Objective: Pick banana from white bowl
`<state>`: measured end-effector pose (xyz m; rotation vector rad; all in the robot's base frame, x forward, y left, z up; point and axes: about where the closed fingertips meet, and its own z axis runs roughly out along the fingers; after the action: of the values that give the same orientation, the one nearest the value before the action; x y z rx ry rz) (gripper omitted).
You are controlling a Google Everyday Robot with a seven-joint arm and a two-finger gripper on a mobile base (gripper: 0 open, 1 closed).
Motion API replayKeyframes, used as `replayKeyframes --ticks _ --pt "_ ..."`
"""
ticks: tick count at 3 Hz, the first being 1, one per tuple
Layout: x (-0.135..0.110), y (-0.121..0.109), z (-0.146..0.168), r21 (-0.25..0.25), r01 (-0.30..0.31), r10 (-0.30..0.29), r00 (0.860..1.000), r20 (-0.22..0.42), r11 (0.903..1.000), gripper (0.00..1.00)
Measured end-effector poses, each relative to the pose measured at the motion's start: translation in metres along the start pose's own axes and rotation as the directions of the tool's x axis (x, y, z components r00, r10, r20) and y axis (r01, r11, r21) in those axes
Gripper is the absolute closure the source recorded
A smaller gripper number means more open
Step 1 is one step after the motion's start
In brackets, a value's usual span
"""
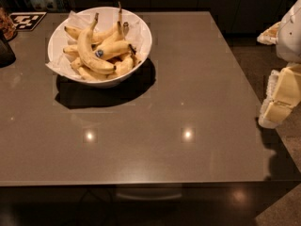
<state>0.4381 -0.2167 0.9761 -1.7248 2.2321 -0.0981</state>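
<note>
Sitting at the far left edge of the table (188,79) are a dark rounded object (3,53), cut off by the frame, and behind it a brownish item (5,26) that I cannot identify. Just right of these lies a black-and-white marker card (27,20), flat near the back edge.

Next comes the bowl (143,44), in the table's back left part, casting a dark shadow (103,95) forward and to the right. Crumpled paper (56,66) lines it and pokes over the rim on the left. A pile of bananas (120,65) fills it. The banana (88,51) lies on top of the pile toward the left side, strongly curved, its long brownish stem pointing up and back, its body sweeping down and then right toward the front of the bowl. A small blue sticker (99,53) shows where it meets a shorter banana lying across; which of the two bears it I cannot tell. Nothing grips the banana.

Two small light reflections (187,134) shine on the bare front half of the table.

At the far right, off the table's right edge and over the speckled floor (287,173), hangs the robot's arm (291,32). The gripper (275,109) points downward there, well apart from the bowl and touching nothing visible; whether it is wide or narrow I cannot tell.
</note>
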Motion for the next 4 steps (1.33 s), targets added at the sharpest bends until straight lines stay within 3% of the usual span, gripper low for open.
replayKeyframes --ticks 1,3,4 --pt "-0.001 0.000 -0.002 0.016 -0.004 0.004 1.000 -0.001 0.9999 0.00" --pt "-0.033 0.005 -0.016 0.096 -0.048 0.058 0.992 -0.108 0.9942 0.00" --pt "-0.057 0.012 -0.018 0.072 0.014 -0.006 0.994 -0.109 0.9973 0.00"
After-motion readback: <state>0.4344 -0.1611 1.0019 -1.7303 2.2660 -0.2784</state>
